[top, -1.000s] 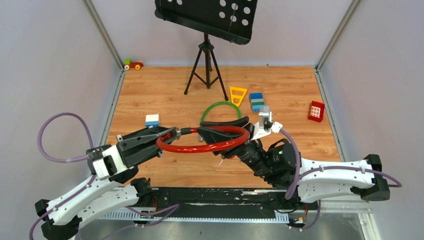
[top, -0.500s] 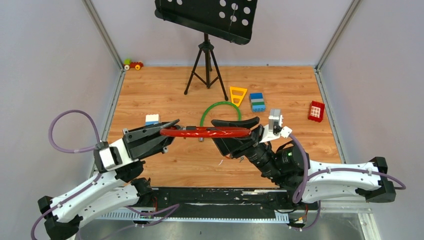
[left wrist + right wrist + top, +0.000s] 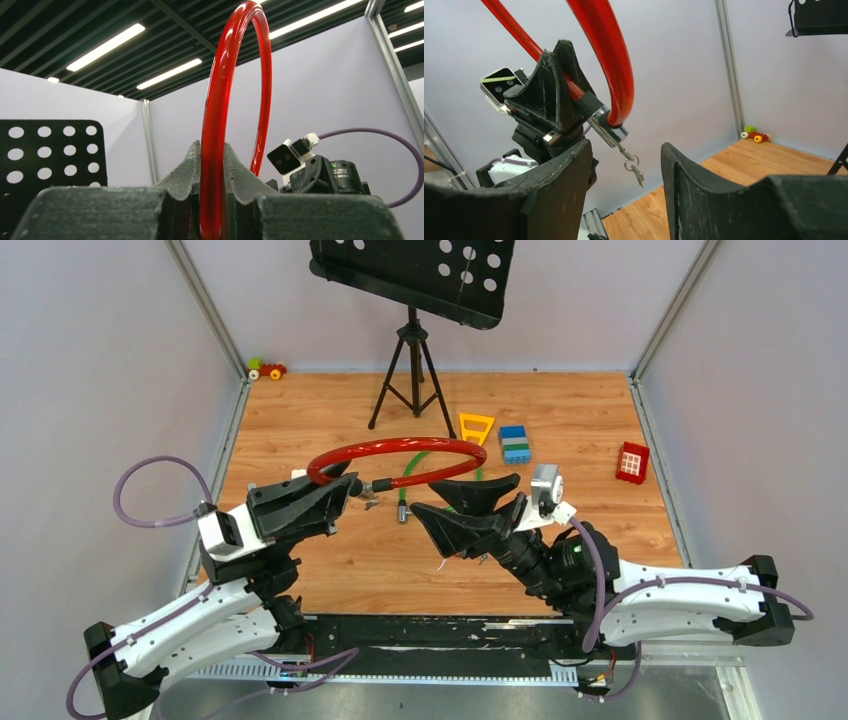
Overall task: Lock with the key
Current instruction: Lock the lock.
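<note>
A red cable lock (image 3: 400, 447) arcs up over the table, and my left gripper (image 3: 338, 483) is shut on it near its silver lock barrel (image 3: 378, 485). In the left wrist view the red cable (image 3: 216, 150) is pinched between the two pads. The key (image 3: 637, 172), tiny and silvery, hangs on a small ring below the barrel (image 3: 613, 132). My right gripper (image 3: 420, 496) is open just right of the barrel and touches nothing. In its own view the key dangles in the gap between the fingers (image 3: 559, 190).
A green cable (image 3: 441, 449) lies on the wood behind the red loop. A music stand tripod (image 3: 410, 370) is at the back. A yellow triangle (image 3: 476, 430), a blue-green brick stack (image 3: 515, 443), a red brick (image 3: 632, 461) and a toy car (image 3: 266, 369) lie around.
The right gripper has opened and let go of the red loop. The left gripper has swung the loop up and toward the back, away from the right fingers.
</note>
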`<state>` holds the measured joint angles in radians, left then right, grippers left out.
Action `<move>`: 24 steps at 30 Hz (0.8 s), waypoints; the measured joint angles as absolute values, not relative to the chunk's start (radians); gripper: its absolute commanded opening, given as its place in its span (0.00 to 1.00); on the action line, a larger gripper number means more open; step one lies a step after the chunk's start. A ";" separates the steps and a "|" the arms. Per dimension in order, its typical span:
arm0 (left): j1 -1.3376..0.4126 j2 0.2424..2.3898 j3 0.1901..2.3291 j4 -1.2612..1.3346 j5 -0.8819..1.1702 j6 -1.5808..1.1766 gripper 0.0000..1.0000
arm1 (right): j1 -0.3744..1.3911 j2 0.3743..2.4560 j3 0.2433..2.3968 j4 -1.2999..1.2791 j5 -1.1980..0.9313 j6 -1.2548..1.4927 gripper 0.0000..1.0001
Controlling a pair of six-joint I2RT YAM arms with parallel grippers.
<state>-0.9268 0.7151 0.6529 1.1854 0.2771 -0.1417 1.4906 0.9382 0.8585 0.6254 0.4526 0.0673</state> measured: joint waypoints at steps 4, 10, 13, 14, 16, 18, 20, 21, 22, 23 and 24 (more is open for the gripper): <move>-0.927 0.718 0.653 1.214 0.271 -0.153 0.00 | 1.491 0.908 0.825 0.625 0.422 0.002 0.53; -0.927 0.719 0.653 1.230 0.290 -0.158 0.00 | 1.491 0.888 0.762 0.652 0.375 -0.107 0.49; -0.927 0.722 0.653 1.232 0.288 -0.161 0.00 | 1.488 0.902 0.743 0.670 0.360 -0.164 0.47; -0.927 0.723 0.653 1.232 0.286 -0.163 0.00 | 1.485 0.911 0.742 0.672 0.350 -0.179 0.46; -0.927 0.725 0.654 1.233 0.282 -0.171 0.00 | 1.473 0.925 0.741 0.672 0.321 -0.199 0.45; -0.927 0.727 0.654 1.234 0.279 -0.176 0.00 | 1.446 0.942 0.741 0.674 0.275 -0.212 0.44; -0.927 0.729 0.656 1.238 0.278 -0.181 0.00 | 1.412 0.953 0.740 0.681 0.230 -0.212 0.43; -0.927 0.731 0.656 1.242 0.277 -0.183 0.00 | 1.383 0.959 0.738 0.694 0.190 -0.212 0.42; -0.927 0.731 0.656 1.244 0.277 -0.186 0.00 | 1.364 0.963 0.737 0.703 0.167 -0.212 0.42; -0.927 0.732 0.656 1.248 0.278 -0.187 0.00 | 1.339 0.970 0.735 0.720 0.131 -0.211 0.41; -0.927 0.733 0.656 1.251 0.278 -0.191 0.00 | 1.317 0.977 0.733 0.741 0.093 -0.212 0.41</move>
<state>-0.9268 0.7330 0.6559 1.2507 0.2775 -0.1905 1.3167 0.9771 0.7334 0.7414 0.0925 -0.2115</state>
